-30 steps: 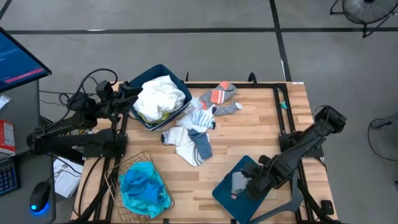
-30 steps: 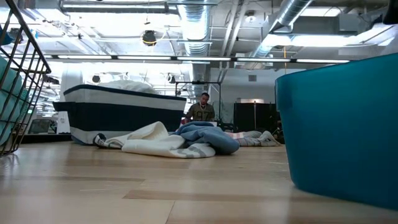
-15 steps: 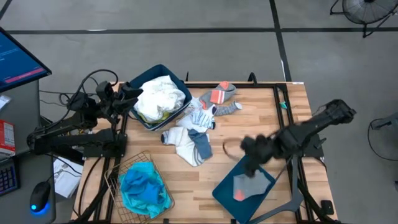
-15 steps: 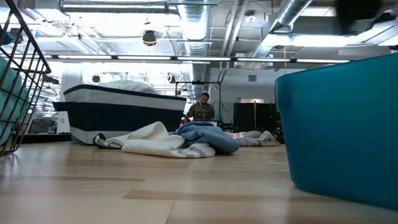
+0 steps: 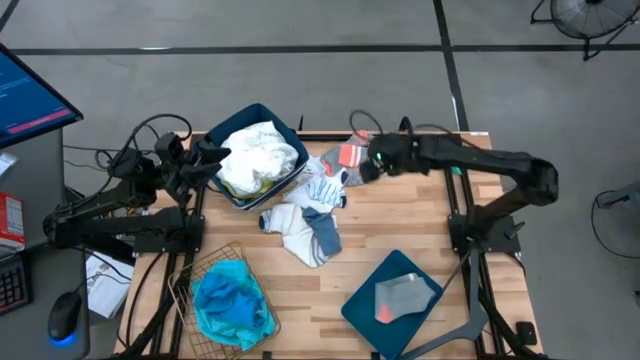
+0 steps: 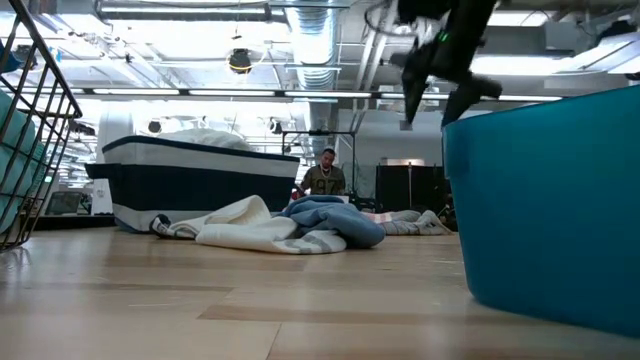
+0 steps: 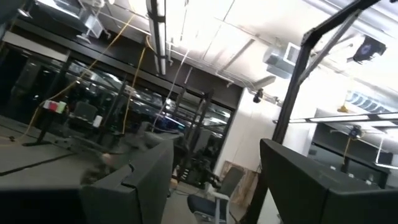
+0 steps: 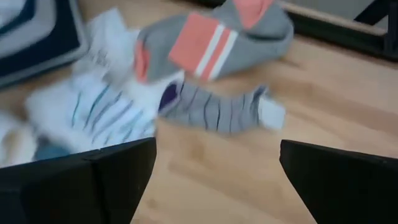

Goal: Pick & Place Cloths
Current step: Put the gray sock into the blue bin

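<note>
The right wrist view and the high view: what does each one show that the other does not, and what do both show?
Only the right wrist view shows the thin stripes of the grey striped sock clearly. Only the high view shows the wire basket holding the turquoise garment, the blue bin, and the left gripper waiting beside the other bin. Both show the orange-banded grey sock on the table, with the open right gripper above it.
</note>
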{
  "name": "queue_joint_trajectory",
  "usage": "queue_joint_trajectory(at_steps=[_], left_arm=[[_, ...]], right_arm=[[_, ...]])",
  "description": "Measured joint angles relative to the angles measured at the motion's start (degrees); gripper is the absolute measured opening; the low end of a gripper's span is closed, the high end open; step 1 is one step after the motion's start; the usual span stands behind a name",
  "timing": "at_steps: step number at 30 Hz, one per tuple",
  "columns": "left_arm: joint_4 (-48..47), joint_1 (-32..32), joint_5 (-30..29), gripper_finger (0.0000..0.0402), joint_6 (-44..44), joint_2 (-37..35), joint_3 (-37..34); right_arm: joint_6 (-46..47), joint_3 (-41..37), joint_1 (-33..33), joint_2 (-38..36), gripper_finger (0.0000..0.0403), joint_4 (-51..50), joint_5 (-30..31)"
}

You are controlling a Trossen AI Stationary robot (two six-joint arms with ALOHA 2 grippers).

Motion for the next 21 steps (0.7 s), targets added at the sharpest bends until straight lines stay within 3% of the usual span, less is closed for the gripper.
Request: queue_joint_trajectory(at_steps=[11,17,21], left_arm=[[-0.09,0.02,0.61,0.0225,0.13,0.0,0.0],[-0.08,0.02,-1.28,0.0225,0.18,0.0,0.0],[-0.03,0.02,-3.41,0.0225,2.21,-0.01,0.0]], right_arm=[[-6.12,0.04,-12.15,10.55,0.0334,15.27,-1.43],[-8.76,-0.01,-18.5,16.56,0.0334,19.71,-8.56],[-9.43,0.02,-20.78,20.16,0.0333,22.3,-10.22]])
